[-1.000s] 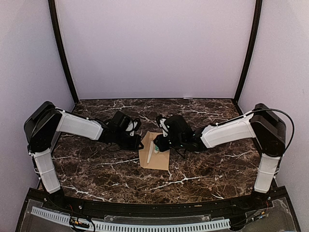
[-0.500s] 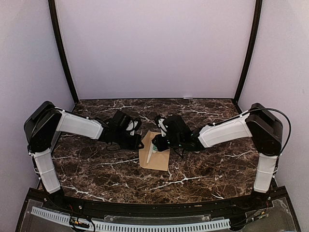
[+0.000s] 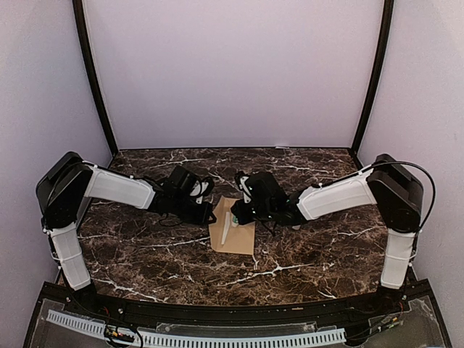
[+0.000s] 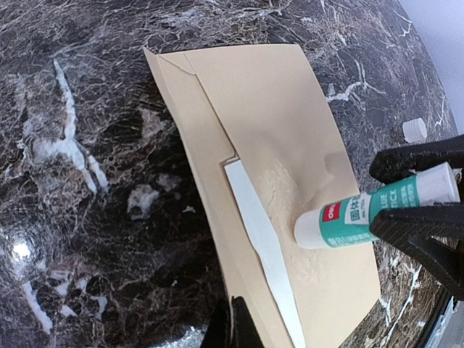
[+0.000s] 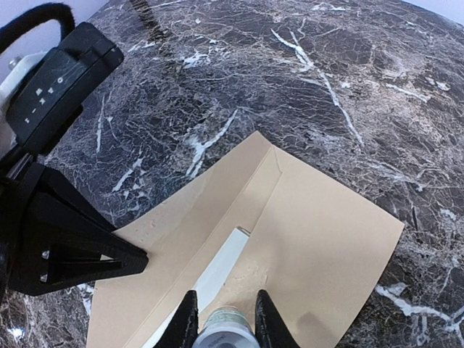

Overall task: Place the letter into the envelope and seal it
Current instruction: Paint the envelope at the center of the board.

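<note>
The tan envelope [image 3: 240, 239] [image 4: 283, 109] [image 5: 333, 239] lies flat mid-table with its flap folded open to the left. A white strip of the letter [image 4: 261, 239] [image 5: 221, 268] shows at the envelope's mouth. My right gripper [image 3: 236, 214] [image 5: 225, 315] is shut on a green-and-white glue stick [image 4: 362, 214] [image 5: 227, 330], whose tip touches the envelope's face next to the mouth; the paper there looks smeared. My left gripper [image 3: 212, 215] [image 4: 233, 319] is shut, its tips resting on the open flap's outer edge, as the right wrist view shows it [image 5: 109, 261].
A small white cap [image 4: 414, 130] lies on the dark marble table [image 3: 145, 254] beyond the envelope, near the right gripper. Pale walls close in the back and both sides.
The right gripper with the glue stick has shifted slightly left and away over the envelope. The left arm has not moved.
</note>
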`<control>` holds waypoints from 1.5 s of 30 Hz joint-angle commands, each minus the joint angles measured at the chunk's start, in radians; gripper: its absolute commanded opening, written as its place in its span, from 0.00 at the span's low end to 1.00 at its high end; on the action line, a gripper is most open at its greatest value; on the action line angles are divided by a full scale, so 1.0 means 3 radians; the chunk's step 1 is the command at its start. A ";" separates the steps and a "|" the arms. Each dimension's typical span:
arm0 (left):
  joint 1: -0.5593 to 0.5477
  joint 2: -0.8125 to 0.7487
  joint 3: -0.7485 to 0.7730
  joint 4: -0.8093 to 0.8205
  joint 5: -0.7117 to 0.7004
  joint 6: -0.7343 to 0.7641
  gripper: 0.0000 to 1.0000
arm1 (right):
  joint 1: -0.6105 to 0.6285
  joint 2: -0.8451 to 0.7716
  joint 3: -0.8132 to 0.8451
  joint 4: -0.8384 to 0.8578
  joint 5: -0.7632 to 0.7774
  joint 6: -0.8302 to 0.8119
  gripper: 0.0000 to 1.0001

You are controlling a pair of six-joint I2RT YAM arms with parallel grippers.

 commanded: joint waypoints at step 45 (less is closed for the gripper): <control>-0.0092 0.0066 0.0212 -0.0331 -0.0291 -0.0115 0.00 | -0.0072 0.0103 -0.0040 0.0061 -0.0341 -0.0089 0.00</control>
